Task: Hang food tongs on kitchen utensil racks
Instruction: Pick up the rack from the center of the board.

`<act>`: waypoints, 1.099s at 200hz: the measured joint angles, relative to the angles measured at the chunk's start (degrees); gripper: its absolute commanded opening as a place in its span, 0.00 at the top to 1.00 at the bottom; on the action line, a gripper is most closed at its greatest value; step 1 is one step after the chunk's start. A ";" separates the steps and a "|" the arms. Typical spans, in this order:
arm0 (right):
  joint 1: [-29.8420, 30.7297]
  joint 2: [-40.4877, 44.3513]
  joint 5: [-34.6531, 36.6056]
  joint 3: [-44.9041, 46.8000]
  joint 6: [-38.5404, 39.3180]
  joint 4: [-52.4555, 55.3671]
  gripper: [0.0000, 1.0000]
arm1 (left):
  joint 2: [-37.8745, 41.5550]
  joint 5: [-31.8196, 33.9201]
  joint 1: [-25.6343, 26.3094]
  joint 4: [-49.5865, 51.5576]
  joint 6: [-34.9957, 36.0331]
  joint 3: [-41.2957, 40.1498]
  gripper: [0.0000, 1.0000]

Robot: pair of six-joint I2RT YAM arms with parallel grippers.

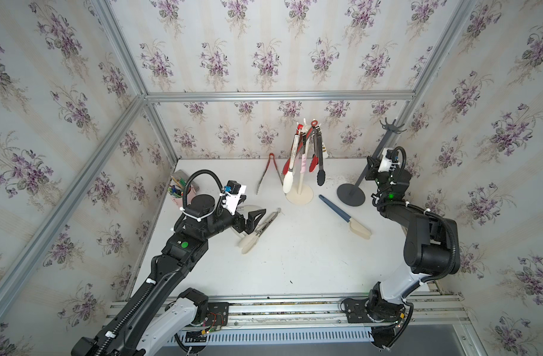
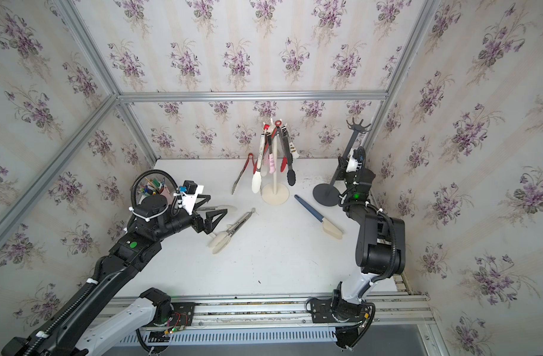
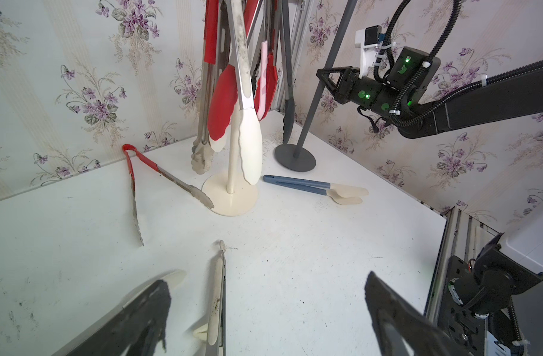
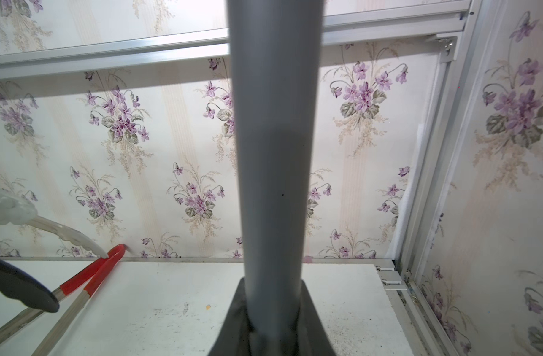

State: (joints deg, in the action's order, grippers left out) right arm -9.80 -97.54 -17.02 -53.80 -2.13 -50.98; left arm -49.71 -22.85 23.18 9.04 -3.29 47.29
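the left gripper (image 1: 253,207), at centre left of a top view, has its jaws spread wide and empty, held high over the white table (image 1: 295,268). just below and right of it in the frame lie cream-tipped tongs (image 1: 262,226), closed and flat, ring end pointing toward the racks. the wide jaws point nearly level, well above those steel arms, not yet set for a pickup. a second cream tongs (image 3: 173,277) pokes a tip out from under one finger.

the right gripper (image 3: 325,77), at upper right of the top views, is clamped on the pole of the dark grey rack (image 1: 351,194), probably to shift its place. its crown of hooks is bare.

further out, the cream rack (image 1: 300,197) stands at upper centre, loaded with hanging tongs (image 1: 289,183), tips down. red-handled tongs (image 1: 270,172) lie splayed open just left of it by the back wall. blue-handled tongs (image 1: 341,212) lie just right of its base, handle end between the two bases, apart from both grippers.
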 measured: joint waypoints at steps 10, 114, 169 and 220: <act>0.52 -0.02 0.02 -0.44 -0.24 0.68 0.93 | -0.02 0.00 0.00 0.04 -0.09 0.00 0.01; 7.89 -2.75 1.27 -3.98 1.44 1.99 0.95 | 1.92 0.00 0.00 0.85 -0.37 -0.72 0.01; 7.87 2.05 4.07 -3.23 2.84 5.07 0.98 | 3.72 0.33 0.00 2.10 -0.39 -1.27 0.01; 7.87 12.35 5.44 -0.68 4.94 8.48 0.99 | 3.67 0.66 0.00 2.54 -0.37 -1.40 0.01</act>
State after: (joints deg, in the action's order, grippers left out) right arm -1.93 -85.19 -11.57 -54.48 2.81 -42.50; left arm -46.04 -22.20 23.18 11.57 -3.66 45.89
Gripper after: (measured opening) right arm 0.166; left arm 0.993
